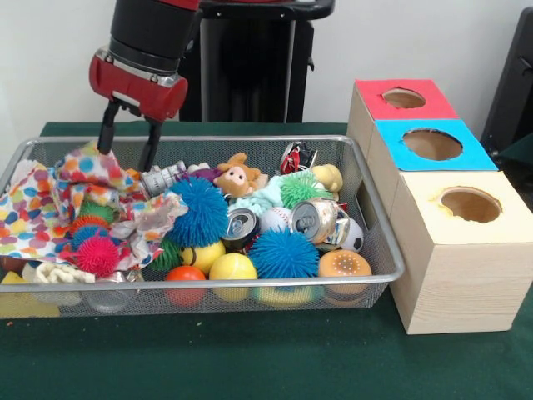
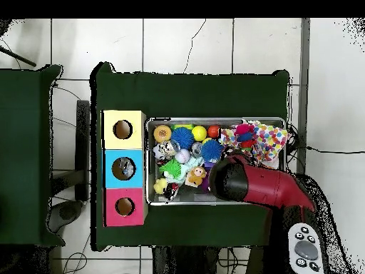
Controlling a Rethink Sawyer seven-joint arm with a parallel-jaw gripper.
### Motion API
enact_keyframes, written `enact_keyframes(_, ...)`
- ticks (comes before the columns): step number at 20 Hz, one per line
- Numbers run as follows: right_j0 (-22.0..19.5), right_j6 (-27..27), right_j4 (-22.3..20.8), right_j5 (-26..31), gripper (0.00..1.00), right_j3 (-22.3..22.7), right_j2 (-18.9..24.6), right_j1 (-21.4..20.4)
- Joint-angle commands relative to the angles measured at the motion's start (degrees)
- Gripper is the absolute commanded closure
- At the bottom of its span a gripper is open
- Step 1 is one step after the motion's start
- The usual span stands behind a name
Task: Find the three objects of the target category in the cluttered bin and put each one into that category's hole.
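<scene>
A wire mesh bin (image 1: pixel 379 250) (image 2: pixel 151 200) is packed with clutter. In it lie drink cans (image 1: pixel 315 218) (image 1: pixel 241 225), a crushed can (image 1: pixel 297 156), blue spiky balls (image 1: pixel 198 212) (image 1: pixel 285 252), yellow balls (image 1: pixel 233 267), a baseball (image 1: pixel 275 219) and a plush animal (image 1: pixel 237 177). Beside the bin stand three boxes with round holes: red (image 1: pixel 404 98) (image 2: pixel 125 207), blue (image 1: pixel 431 143) (image 2: pixel 122 168) and pale yellow (image 1: pixel 470 204) (image 2: pixel 122 129). My gripper (image 1: pixel 127 158) hangs open over the bin's far left corner, fingertips just above a polka-dot cloth (image 1: pixel 50 200), holding nothing. In the overhead view the red arm (image 2: pixel 249 182) hides it.
A pink spiky ball (image 1: pixel 97 254) nests in the cloth. A green spiky ball (image 1: pixel 301 190), a soccer ball (image 1: pixel 354 237) and an orange ball (image 1: pixel 185 275) fill other gaps. Something grey shows inside the blue box's hole. A control panel with buttons is built into my arm.
</scene>
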Motion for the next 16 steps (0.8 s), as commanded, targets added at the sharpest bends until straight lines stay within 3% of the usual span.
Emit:
enact_keyframes(1,-0.29,-1.47,-3.25,3.26,0.0,3.07,5.52,0.76)
enact_keyframes(16,17.44,8.8,0.17,14.22,0.0,-6.84,-6.97,7.46)
